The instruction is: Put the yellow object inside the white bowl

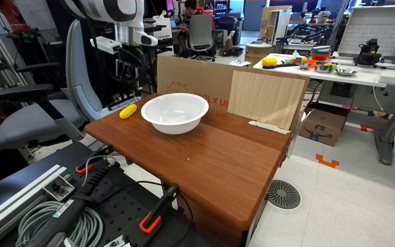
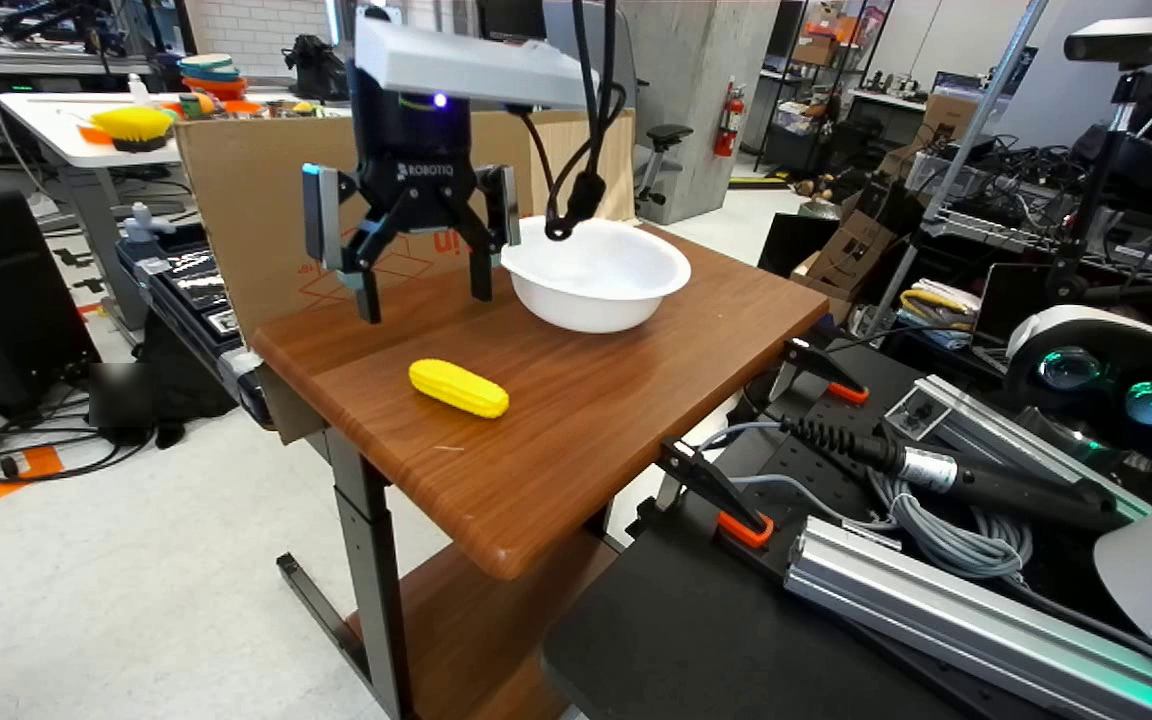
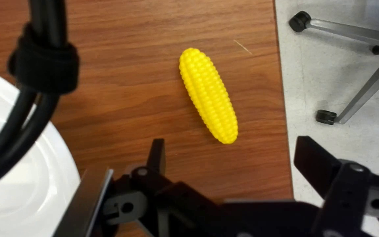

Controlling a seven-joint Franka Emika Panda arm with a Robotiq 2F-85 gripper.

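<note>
Gripper hangs upper left in an exterior view, jaws spread wide! Yellow corn lies on the table, upper centre of the wrist view, white bowl lower left.

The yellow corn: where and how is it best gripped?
Likely at mid-length, from above, with the gripper set across its narrow width: the corn lies flat on the table, slim with rounded ends. It slants in the wrist view, so a slight turn may help.
</note>
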